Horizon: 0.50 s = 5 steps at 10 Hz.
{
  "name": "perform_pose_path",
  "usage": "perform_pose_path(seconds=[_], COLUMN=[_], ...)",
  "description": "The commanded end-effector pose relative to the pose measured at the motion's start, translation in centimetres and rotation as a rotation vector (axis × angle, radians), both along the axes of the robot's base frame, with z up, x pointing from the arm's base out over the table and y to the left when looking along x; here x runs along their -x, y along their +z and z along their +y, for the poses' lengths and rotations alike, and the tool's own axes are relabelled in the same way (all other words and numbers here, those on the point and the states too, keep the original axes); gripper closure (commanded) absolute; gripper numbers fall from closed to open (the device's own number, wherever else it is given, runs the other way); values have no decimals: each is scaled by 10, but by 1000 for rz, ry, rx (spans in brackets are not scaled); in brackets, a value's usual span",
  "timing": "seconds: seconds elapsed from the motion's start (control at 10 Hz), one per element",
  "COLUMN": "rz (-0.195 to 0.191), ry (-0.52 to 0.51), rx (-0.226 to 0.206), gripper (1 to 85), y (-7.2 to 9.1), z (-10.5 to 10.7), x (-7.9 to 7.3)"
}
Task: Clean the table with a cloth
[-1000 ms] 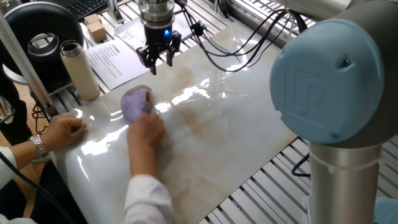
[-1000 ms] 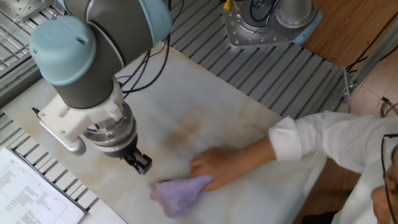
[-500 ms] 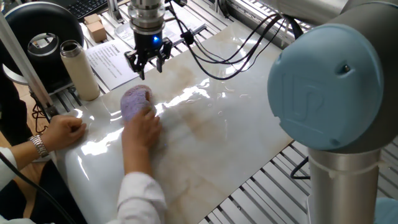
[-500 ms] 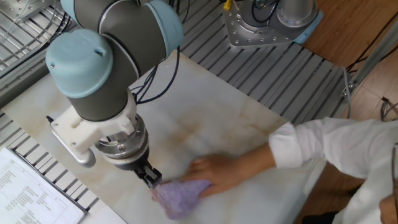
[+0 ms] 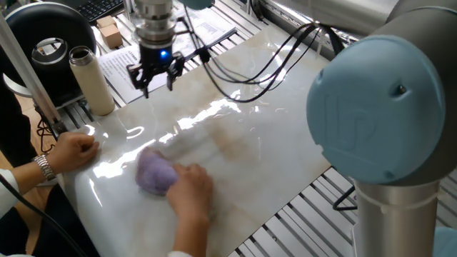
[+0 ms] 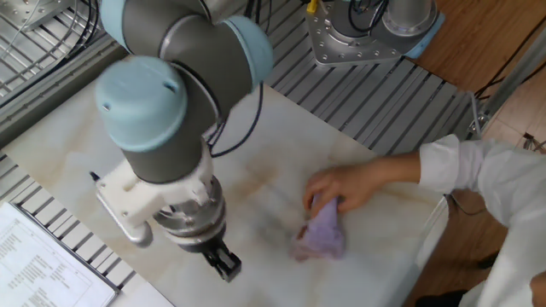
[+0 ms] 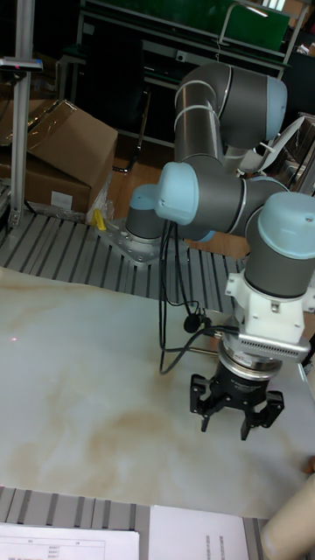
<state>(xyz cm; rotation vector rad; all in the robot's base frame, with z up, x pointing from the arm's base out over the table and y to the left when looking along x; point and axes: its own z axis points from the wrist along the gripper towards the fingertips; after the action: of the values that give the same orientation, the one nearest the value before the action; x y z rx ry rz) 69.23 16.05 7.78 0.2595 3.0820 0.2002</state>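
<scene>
On table [image 5: 271, 135]: one cloth [image 5: 155, 173] (hand-held [image 5: 191, 187]) | fingers [image 7: 236, 417] apart, empty

One fixed view sits high behind my shoulder joint, which bulks blurred and close at the right, and looks down the table [image 5: 271, 135] toward my gripper [image 5: 153, 77] at the far end, the person's hand [image 5: 189, 187] and cloth [image 5: 155, 173] low, left of centre. The other fixed view looks steeply down from the opposite side, facing my base; my wrist fills its left, close up, and it shares the same slab, cloth [image 6: 322, 235] and hand. The tall fixed view stands low at the table's end, near my gripper [image 7: 238, 422], facing my base along the slab.
</scene>
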Motion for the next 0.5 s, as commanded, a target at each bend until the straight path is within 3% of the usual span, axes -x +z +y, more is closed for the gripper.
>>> perform_pose_path(seconds=[0.0,0.2,0.4], rz=[31,16,-15], ry=[-2,30,28], rx=[-25,-3,-3], gripper=[273,280,277], y=[0,-2,-9], z=[21,14,16], x=[8,15,42])
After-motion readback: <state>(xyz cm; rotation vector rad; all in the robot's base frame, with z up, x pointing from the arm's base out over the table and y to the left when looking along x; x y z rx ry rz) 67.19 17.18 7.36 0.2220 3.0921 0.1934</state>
